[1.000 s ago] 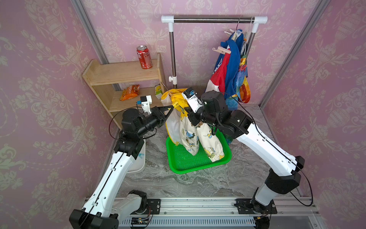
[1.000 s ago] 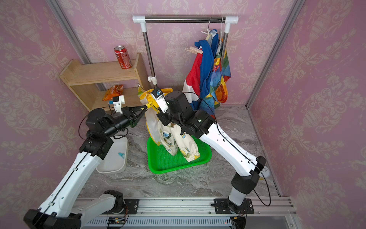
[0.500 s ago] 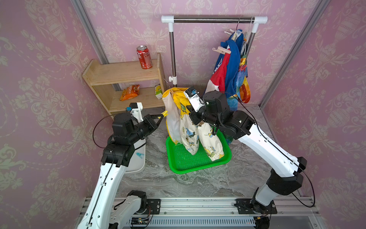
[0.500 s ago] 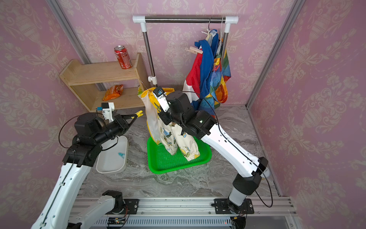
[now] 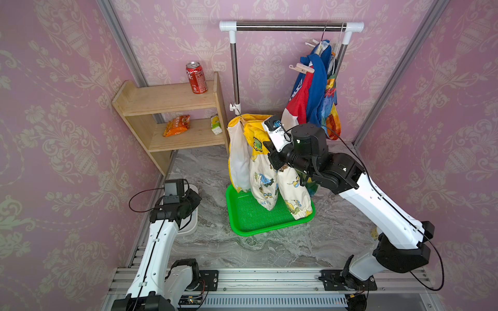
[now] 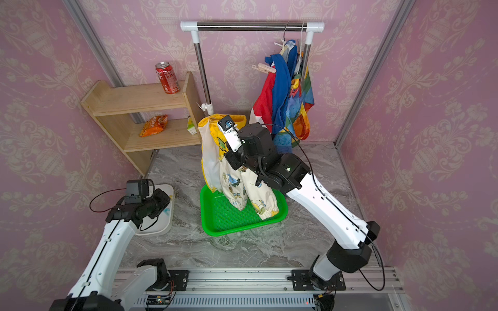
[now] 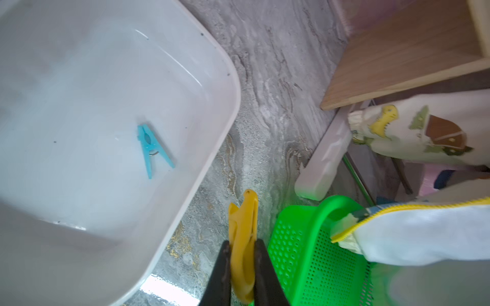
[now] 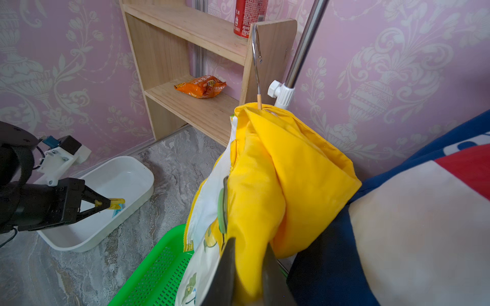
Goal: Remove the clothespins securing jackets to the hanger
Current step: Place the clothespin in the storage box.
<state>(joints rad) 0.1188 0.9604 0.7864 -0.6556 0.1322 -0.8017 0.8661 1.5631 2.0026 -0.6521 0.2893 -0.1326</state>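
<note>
Hanging at one end of the tall rack (image 5: 291,26) are the blue-red-white jacket (image 5: 312,88) and the rainbow jacket (image 5: 332,107). A pale clothespin (image 5: 303,69) sticks out by the blue one's shoulder. It is probably there so the jacket cannot slide off, so it is a pin left to take off.

The yellow jacket (image 5: 262,180) is not on the rack. The right claw (image 8: 248,267) is pinched tight on a fold of its yellow cloth and holds it up. The hanger hook (image 8: 256,66) pokes out of the top with nothing to hang from. I think the claw holds the jacket steady so its pins can be pulled. The sleeves dangle down to the green tray (image 5: 250,218), which looks like the spot where the jacket will be laid.

Beside the tray sits the white tub (image 7: 79,79), the place for loose pins. A blue clothespin (image 7: 152,149) already lies in it.

The left claw (image 7: 242,265) is at the tub's edge, squeezed shut on a yellow clothespin (image 7: 245,225). It grips the back end, so the tip points toward the tub, ready to drop in.
</note>
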